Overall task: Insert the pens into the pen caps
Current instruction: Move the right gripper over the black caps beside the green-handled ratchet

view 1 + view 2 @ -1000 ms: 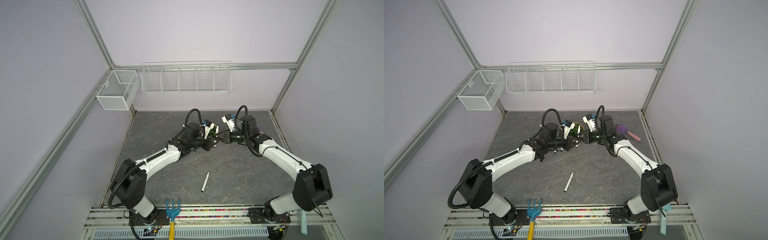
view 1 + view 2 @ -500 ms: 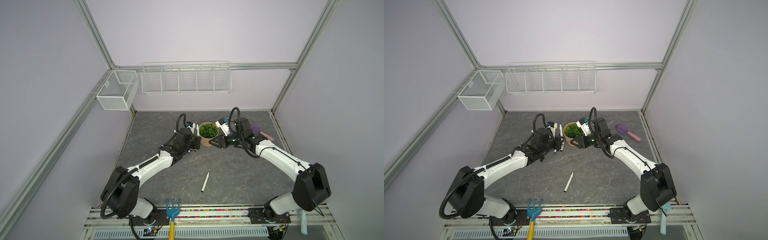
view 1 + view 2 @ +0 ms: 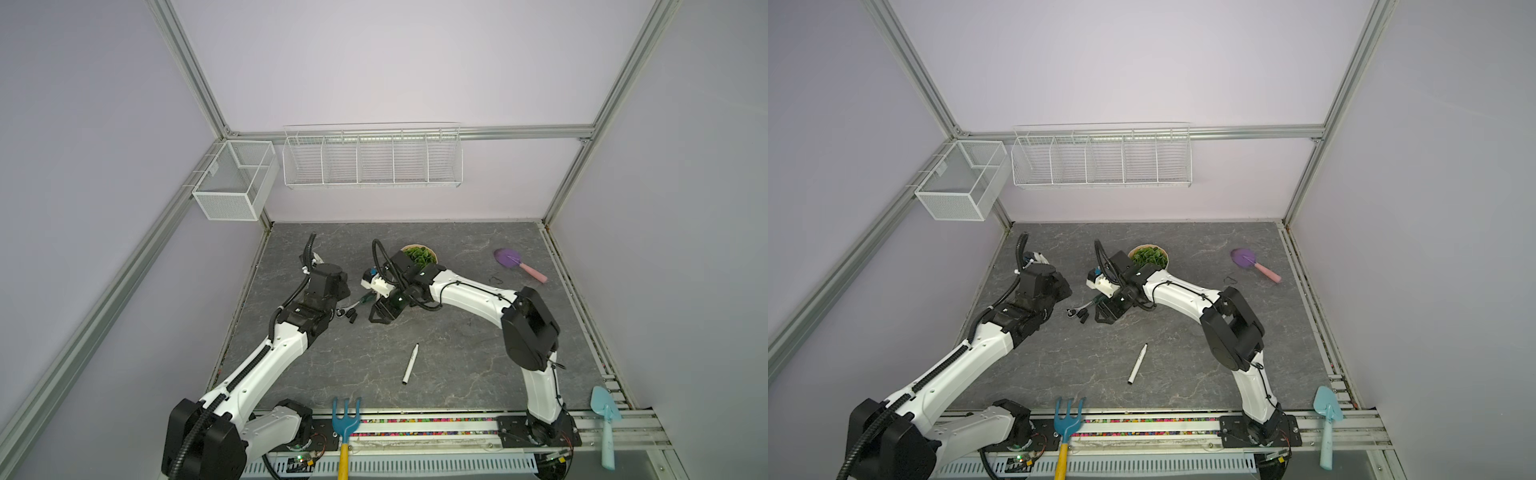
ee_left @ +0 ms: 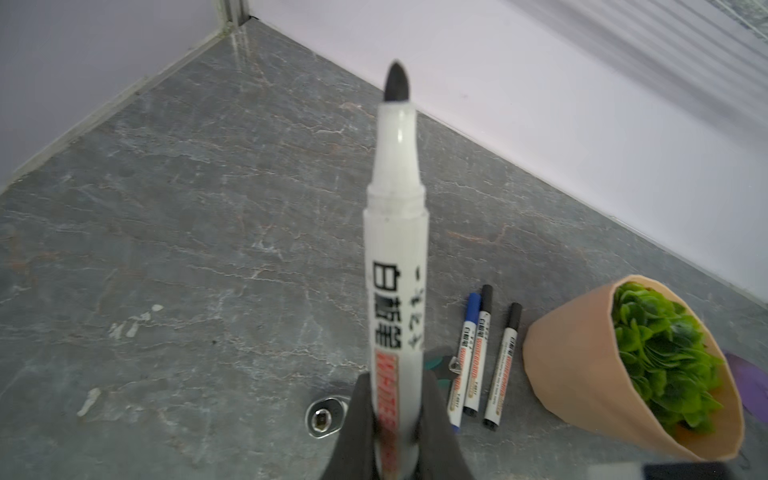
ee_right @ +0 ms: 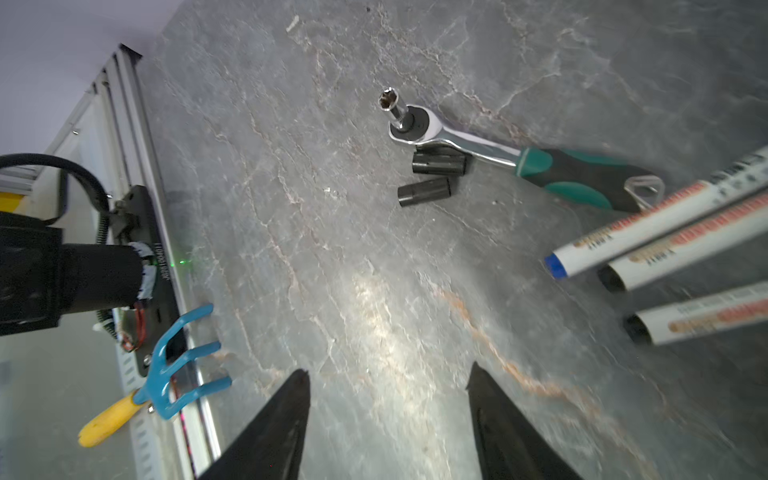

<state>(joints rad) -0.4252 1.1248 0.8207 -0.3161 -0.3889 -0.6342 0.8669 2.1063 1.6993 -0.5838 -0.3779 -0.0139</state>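
My left gripper (image 4: 395, 376) is shut on a white pen (image 4: 397, 249) whose bare dark tip points away from the wrist. Beyond it, three capped pens (image 4: 478, 353) lie side by side on the table, one with a blue cap and two with black. In the right wrist view my right gripper (image 5: 388, 369) stands open and empty over bare table. Two loose black pen caps (image 5: 424, 195) lie ahead of it beside the wrench. In both top views another pen (image 3: 410, 363) (image 3: 1138, 363) lies alone nearer the front.
A green-handled ratchet wrench (image 5: 469, 145) lies by the caps. A potted plant (image 3: 419, 255) stands behind the right arm, with a purple scoop (image 3: 515, 264) at the back right. A blue rake (image 3: 345, 419) and a light-blue trowel (image 3: 604, 415) rest on the front rail. Wire baskets (image 3: 372, 158) hang on the wall.
Both grippers met above the pot a second ago and have parted. The right gripper has opened and come down forward near the caps. The left arm swung left with its pen.
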